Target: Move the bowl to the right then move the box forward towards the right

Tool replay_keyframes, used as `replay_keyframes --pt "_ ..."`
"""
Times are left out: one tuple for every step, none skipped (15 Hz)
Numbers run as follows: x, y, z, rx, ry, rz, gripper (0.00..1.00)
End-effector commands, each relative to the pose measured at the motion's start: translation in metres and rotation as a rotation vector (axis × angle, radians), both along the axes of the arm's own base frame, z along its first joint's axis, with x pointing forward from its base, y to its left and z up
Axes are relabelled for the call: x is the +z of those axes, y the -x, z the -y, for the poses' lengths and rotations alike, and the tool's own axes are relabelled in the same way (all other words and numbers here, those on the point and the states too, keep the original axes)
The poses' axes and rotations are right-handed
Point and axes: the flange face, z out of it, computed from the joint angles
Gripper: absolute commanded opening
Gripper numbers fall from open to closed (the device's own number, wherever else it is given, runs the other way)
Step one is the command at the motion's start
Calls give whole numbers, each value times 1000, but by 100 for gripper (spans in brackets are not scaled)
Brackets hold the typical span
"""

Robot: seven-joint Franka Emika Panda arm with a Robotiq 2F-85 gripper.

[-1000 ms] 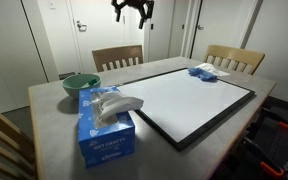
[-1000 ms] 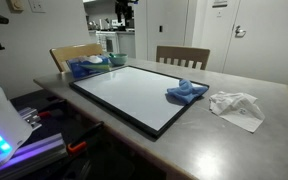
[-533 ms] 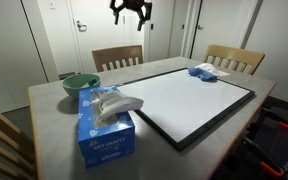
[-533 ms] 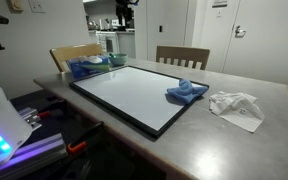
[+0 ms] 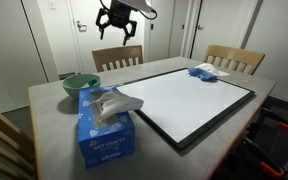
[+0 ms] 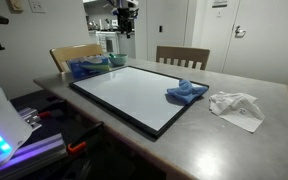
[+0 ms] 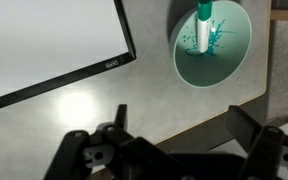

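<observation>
The green bowl (image 5: 81, 85) sits near the table's back corner, and in the wrist view (image 7: 214, 45) it has a small teal and white object in it. The blue tissue box (image 5: 106, 128) stands just in front of the bowl, with a tissue sticking out. In an exterior view the box (image 6: 92, 68) hides little of the bowl. My gripper (image 5: 117, 22) hangs open and empty high above the table's back edge, near the bowl. It also shows in the other exterior view (image 6: 125, 14). In the wrist view the gripper (image 7: 184, 135) has its jaws spread wide over the table edge.
A black-framed whiteboard (image 5: 189, 100) covers the table's middle. A blue cloth (image 5: 204, 72) lies on its far end. Crumpled white paper (image 6: 234, 105) lies on the bare table beside it. Two wooden chairs (image 5: 117, 57) (image 5: 234, 58) stand at the back edge.
My gripper has dropped a little, shifted toward the bowl's side, and turned at the wrist. The bowl, box and cloth have not moved.
</observation>
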Motion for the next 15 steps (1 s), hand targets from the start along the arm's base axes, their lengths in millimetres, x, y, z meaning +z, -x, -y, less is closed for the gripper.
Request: replay_keyframes --pt "-14 -17 -9 -13 -52 14 100" --pt "-10 -7 -7 -8 -23 2 100" --pt "-14 -8 -8 -9 -25 -1 100" --pt "-15 -8 -8 -9 -24 -3 100" --pt "-14 -8 -8 -9 -24 -1 100" --pt "-13 -8 -8 -9 -24 0 100" --pt "-16 -9 -10 -3 -23 -7 100" --pt "-22 -12 -15 11 -25 -17 100" --pt "-31 -15 -22 28 -33 -27 100" --pt "-41 -17 -29 42 -38 -39 100" --pt "-51 -19 -37 59 -44 -49 100" --pt "-63 -20 -46 75 -46 -63 100" --pt "-73 -21 -54 90 -42 -78 100" --pt "-82 -23 -62 103 -41 -88 100" --pt "-90 -24 -69 105 -37 -98 100"
